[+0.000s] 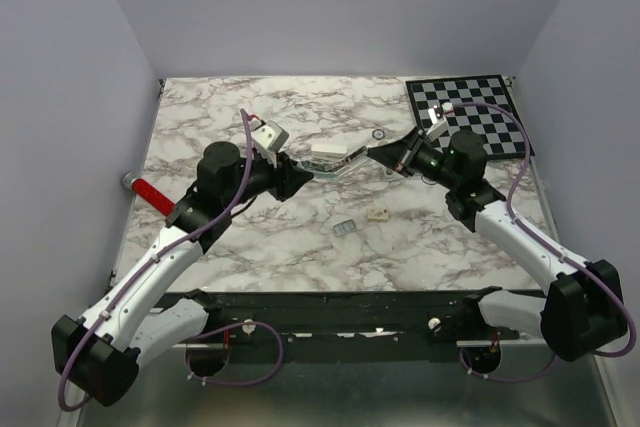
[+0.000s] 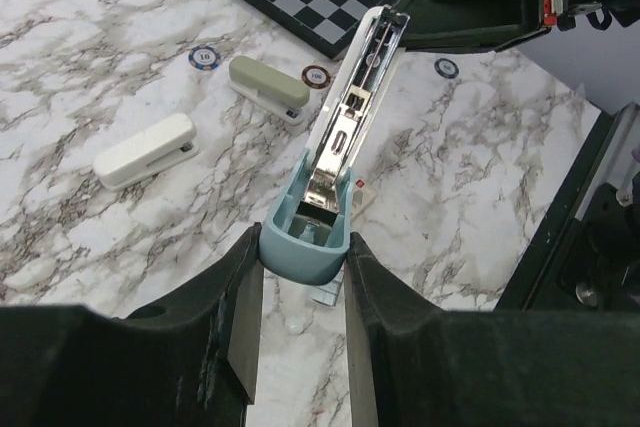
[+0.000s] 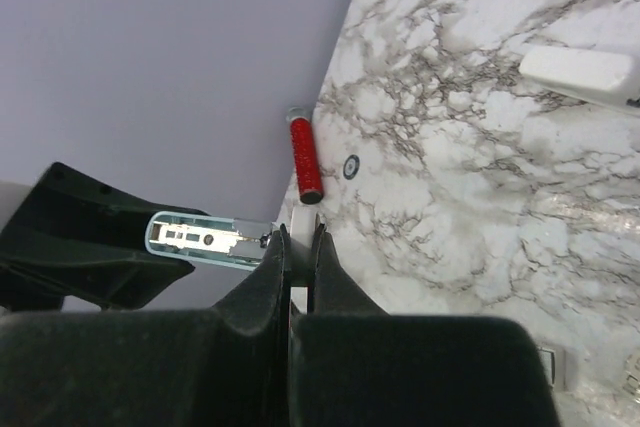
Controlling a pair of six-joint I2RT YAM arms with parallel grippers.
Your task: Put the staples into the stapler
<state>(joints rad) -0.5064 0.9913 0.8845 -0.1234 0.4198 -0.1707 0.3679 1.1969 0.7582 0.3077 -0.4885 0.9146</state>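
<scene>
Top external view: the staples lie flat on the marble table, a tiny grey metallic rectangle with darker edges, in open space toward the near middle. Neither arm touches them. Just beside them, up and to the right, sits a small white box, about the same size.

Farther back, the stapler is held off the surface between the two arms. It is pale blue and swung open, so its bright metal magazine lies bare along its length. The left gripper is clamped on the rounded blue rear end, one black finger pressed to each side. The right gripper meets the stapler at the opposite tip. Its fingers are pinched almost together on a thin pale edge there, with the stapler's open blue-and-metal end showing just to their left in the right wrist view.

In the left wrist view, a white stapler and a grey-green stapler rest on the marble beyond the held one, with poker chips scattered near them. A checkerboard occupies the far right corner. A red-handled tool lies at the table's left edge.
</scene>
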